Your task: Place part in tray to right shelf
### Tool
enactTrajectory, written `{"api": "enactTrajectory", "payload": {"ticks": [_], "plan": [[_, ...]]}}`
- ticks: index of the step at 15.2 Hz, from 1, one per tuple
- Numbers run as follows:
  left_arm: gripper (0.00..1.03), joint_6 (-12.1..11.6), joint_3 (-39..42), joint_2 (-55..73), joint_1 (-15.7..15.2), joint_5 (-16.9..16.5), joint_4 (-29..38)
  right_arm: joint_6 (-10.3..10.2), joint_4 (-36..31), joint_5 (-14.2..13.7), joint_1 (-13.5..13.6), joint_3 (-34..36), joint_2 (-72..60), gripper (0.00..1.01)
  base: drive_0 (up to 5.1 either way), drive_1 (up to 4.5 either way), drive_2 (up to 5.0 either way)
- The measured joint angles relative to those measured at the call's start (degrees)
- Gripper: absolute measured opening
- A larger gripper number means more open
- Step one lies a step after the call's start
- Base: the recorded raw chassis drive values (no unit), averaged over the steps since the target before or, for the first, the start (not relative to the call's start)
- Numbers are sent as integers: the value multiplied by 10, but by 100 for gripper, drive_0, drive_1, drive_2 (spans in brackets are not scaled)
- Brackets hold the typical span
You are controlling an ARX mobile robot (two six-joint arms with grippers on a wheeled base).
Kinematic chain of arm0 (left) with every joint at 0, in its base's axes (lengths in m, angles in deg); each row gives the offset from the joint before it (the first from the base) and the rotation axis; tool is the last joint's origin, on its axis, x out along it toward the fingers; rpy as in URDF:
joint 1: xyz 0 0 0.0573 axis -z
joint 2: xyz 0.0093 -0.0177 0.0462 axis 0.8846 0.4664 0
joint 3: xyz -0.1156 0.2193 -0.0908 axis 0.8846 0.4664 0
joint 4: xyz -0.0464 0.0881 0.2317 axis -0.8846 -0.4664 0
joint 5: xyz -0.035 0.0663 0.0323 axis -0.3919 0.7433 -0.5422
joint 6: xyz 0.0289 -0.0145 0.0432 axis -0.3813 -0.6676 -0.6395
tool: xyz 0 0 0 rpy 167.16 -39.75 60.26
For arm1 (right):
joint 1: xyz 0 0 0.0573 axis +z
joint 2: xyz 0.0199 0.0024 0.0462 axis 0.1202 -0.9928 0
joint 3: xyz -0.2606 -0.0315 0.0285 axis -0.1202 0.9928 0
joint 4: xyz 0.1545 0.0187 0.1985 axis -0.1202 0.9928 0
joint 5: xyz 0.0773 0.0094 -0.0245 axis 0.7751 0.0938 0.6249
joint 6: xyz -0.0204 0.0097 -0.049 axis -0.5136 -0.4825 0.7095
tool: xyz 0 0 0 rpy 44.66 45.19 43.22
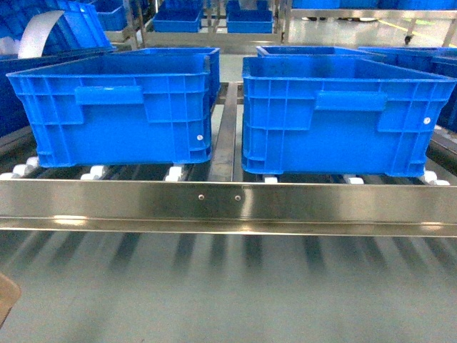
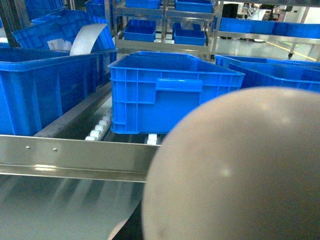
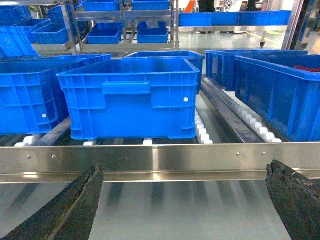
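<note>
The beige tray (image 2: 235, 170) fills the lower right of the left wrist view as a big rounded wall close to the lens. It hangs in front of the right shelf's steel front rail (image 2: 75, 157). My left gripper's fingers are mostly hidden behind it. A beige corner of the tray (image 1: 6, 304) shows at the head view's bottom left edge. The part is out of view. My right gripper (image 3: 185, 167) is open before the rail (image 3: 160, 159), its dark fingers (image 3: 75, 205) wide apart with nothing between them.
Two large blue crates (image 1: 121, 107) (image 1: 343, 114) stand side by side on the white rollers (image 1: 93, 172) behind the rail (image 1: 228, 200), with a narrow gap between them. More blue crates sit on racks behind and to both sides. A grey reflective surface lies below the rail.
</note>
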State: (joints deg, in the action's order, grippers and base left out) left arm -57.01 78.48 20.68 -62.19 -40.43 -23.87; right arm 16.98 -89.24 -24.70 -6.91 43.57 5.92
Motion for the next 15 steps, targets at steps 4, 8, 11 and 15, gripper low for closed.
{"api": "enactTrajectory", "payload": {"ticks": [4,8,11,15], "plan": [[13,0,0,0,0,0,0,0,0,0,0,0,0,98,0,0,0],[13,0,0,0,0,0,0,0,0,0,0,0,0,98,0,0,0],[13,0,0,0,0,0,0,0,0,0,0,0,0,98,0,0,0],[13,0,0,0,0,0,0,0,0,0,0,0,0,98,0,0,0]]}}
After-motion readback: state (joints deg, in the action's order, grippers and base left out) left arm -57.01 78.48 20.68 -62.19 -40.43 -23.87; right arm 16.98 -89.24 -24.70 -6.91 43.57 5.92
